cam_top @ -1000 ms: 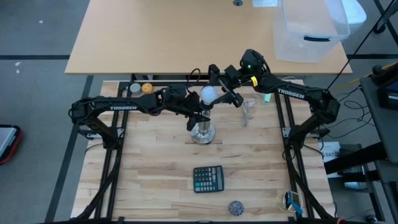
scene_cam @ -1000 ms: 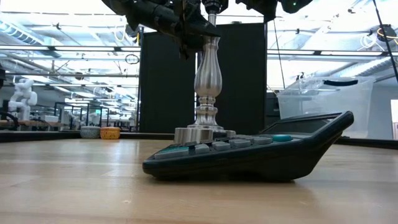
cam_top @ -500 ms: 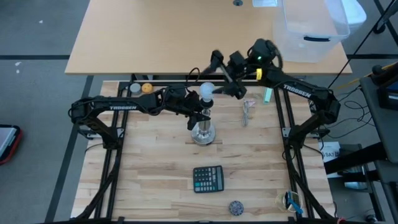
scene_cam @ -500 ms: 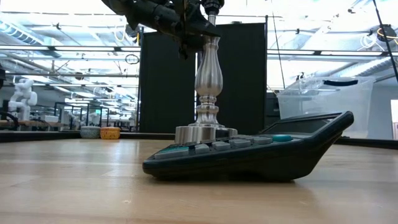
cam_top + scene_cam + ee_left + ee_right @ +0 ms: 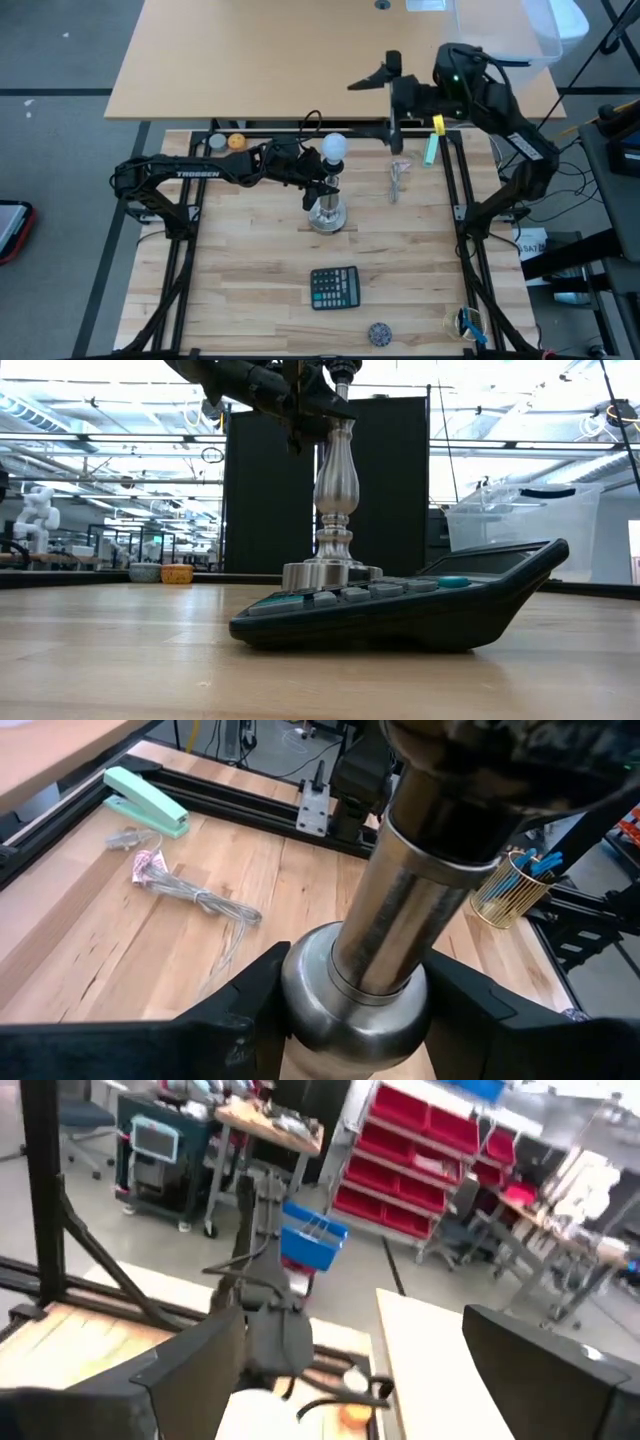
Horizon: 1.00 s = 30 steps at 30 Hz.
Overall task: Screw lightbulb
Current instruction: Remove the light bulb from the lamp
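While the lightbulb (image 5: 333, 146) sits atop the stand (image 5: 326, 212), we clamp that stand's stem with the left gripper (image 5: 320, 183). Our right gripper (image 5: 375, 76), jaws wide and empty, hangs well above the stand; tightening seems done or needs regripping.

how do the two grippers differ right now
The left gripper is well above the wooden table, fingers closed on the metal stand under the lightbulb. The right gripper is raised above and beside the lightbulb, fingers open, holding nothing. Both are dark two-finger grippers.
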Tool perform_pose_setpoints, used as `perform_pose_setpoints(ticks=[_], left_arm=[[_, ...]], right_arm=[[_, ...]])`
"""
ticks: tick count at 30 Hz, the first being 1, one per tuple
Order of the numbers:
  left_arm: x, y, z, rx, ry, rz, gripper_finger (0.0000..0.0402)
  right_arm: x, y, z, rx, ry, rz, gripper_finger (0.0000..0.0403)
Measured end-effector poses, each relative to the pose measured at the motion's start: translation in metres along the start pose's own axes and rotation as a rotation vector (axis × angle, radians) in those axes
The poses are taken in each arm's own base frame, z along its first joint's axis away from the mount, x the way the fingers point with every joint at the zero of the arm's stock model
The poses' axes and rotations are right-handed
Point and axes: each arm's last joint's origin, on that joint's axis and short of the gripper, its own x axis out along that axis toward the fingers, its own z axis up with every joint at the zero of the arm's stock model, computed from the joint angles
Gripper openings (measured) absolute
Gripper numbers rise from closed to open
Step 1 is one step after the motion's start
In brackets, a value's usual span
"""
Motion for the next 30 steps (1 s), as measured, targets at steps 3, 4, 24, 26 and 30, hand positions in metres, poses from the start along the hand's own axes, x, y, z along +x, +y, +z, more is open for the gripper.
perform_pose_setpoints(ticks=[3,4,24,26,30], left_arm=[[0.000,0.000,0.000,0.007,-0.002,0.012,0.0174],[0.000,0.000,0.000,0.009,-0.003,0.014,0.0174],[0.000,0.003,0.003,0.044,-0.036,0.037,0.0174],[0.000,0.003,0.003,0.043,-0.037,0.040,0.0174],[0.000,0.003,0.003,0.043,-0.039,0.048,0.0180]], right_arm=[[-0.005,0.009,0.006,0.068,0.029,0.011,0.0368],[-0.004,0.012,0.007,0.108,0.037,0.022,0.0368],[0.045,0.059,-0.035,0.530,0.304,-0.183,0.0368],[0.050,0.061,-0.038,0.545,0.320,-0.194,0.0368],[0.066,0.067,-0.046,0.541,0.351,-0.205,0.0368]])
